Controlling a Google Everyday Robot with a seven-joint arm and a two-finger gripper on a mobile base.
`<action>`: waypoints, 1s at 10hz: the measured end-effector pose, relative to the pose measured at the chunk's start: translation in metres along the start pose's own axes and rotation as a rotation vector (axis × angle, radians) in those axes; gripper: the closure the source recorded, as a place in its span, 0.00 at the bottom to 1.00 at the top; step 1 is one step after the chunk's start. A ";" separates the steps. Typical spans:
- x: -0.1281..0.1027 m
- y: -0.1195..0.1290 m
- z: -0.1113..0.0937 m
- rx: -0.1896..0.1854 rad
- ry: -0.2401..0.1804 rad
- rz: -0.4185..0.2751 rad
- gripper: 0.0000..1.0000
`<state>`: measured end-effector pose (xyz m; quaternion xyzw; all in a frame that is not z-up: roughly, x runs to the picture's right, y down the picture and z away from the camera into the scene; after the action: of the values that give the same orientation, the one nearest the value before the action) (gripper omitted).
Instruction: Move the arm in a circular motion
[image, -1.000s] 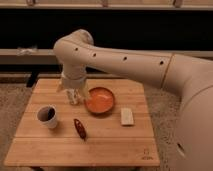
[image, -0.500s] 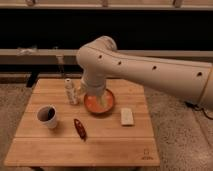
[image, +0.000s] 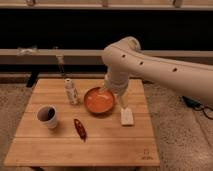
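Observation:
The large cream-beige arm (image: 150, 67) with small dark holes reaches in from the right. Its elbow bends high above the back of the wooden table (image: 115, 145). The forearm points down to the gripper (image: 121, 101). The gripper hangs high above the table, near the right rim of an orange bowl (image: 98, 102) in the picture, and holds nothing that I can see. A white rectangular block (image: 127, 117) lies below and in front of the gripper.
A small pale bottle (image: 71, 91) stands left of the bowl. A white cup with a dark inside (image: 47, 116) sits at the front left. A red-brown oblong item (image: 80, 128) lies at the front middle. A dark shelf and rail run behind the table.
The arm has swung to the right across the table. The gripper went from above the bottle, over the bowl, to high up near the bowl's right rim in the picture. The tableware has not moved.

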<state>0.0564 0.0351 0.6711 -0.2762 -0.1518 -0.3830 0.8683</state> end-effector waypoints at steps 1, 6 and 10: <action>0.019 0.002 0.005 -0.011 0.012 0.029 0.20; 0.131 -0.026 0.035 -0.032 0.089 0.140 0.20; 0.150 -0.099 0.045 -0.022 0.111 0.095 0.20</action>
<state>0.0796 -0.0801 0.8143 -0.2712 -0.0861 -0.3579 0.8894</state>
